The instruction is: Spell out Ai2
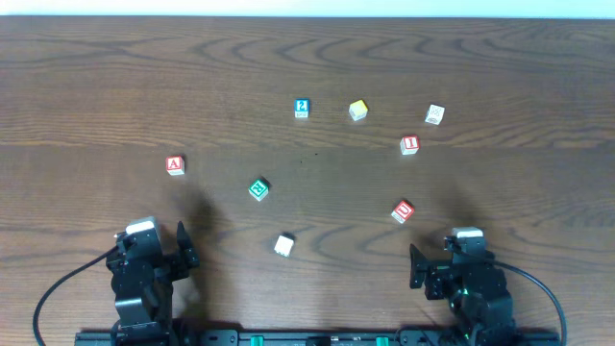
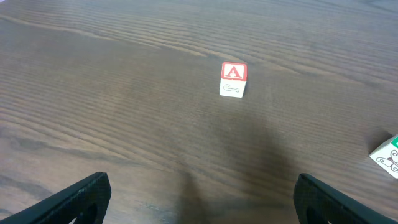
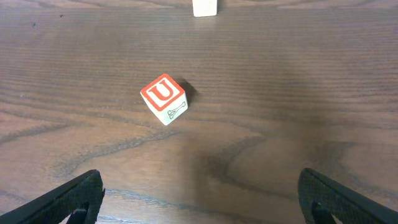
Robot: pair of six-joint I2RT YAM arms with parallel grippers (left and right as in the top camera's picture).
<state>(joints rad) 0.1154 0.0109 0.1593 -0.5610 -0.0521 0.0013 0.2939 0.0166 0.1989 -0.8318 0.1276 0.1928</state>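
Note:
A red block marked A lies at the left of the wooden table; in the left wrist view it sits well ahead of the fingers. A blue block marked 2 lies at the far middle. A red block marked 1 lies at the far right. My left gripper is open and empty at the near left. My right gripper is open and empty at the near right.
A red U block lies just ahead of the right gripper. A green block, a white block, a yellow block and a white patterned block are scattered about.

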